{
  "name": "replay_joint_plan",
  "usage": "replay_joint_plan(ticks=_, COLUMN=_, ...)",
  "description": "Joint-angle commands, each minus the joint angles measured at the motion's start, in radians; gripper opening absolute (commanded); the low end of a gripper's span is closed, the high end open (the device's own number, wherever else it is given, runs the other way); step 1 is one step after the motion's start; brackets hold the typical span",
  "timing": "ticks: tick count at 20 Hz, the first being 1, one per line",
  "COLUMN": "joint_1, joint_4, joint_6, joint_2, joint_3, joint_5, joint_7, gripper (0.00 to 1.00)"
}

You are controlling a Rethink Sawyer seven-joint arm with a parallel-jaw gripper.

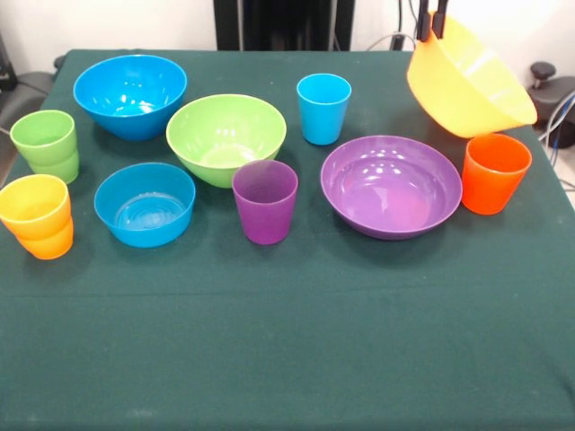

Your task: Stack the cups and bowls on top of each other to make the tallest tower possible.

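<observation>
Arm out of frame but for two dark prongs at the top edge, right of the black pedestal. Jaws pinched on the upper rim of the large glossy yellow plastic bowl, one prong on each side of the wall. Bowl hanging tilted, clear of the tabletop, mouth turned toward the right and toward the camera, rim at the grip partly lost behind the prongs. Lowest edge of the bowl just above the smooth orange plastic cup, upright on the dark green cloth; contact between the two impossible to judge from this side.

Just left of the orange cup, the wide shallow purple plastic bowl, upright. Behind it, the light blue tapered plastic cup. At centre, the lime green round plastic bowl, its front wall partly hidden by the translucent purple plastic cup standing just before it. Behind and to the left, the big deep blue plastic bowl; in front of that, the smaller flat-bottomed blue plastic bowl.

At the far left, a green plastic cup with a seam round its lower half, seemingly a second green cup nested beneath, hard to confirm. In front of it, a yellow plastic cup with a stepped lower part.

All bowls apart from one another, none nested.
</observation>
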Motion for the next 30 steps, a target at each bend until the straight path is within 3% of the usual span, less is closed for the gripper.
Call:
replay_joint_plan(ticks=1, joint_1=-0.031, joint_4=0.060, joint_6=0.118, joint_2=-0.022, joint_3=0.112, joint_5=0.022, joint_7=0.009, gripper=0.00)
replay_joint_plan(ticks=19, joint_1=-0.025, joint_4=0.079, joint_6=0.080, joint_2=-0.063, joint_3=0.097, joint_5=-0.002, joint_7=0.031, gripper=0.00)
replay_joint_plan(ticks=30, joint_1=-0.055, joint_4=0.090, joint_6=0.080, joint_2=-0.085, joint_3=0.119, joint_5=0.014, joint_7=0.028, gripper=0.00)
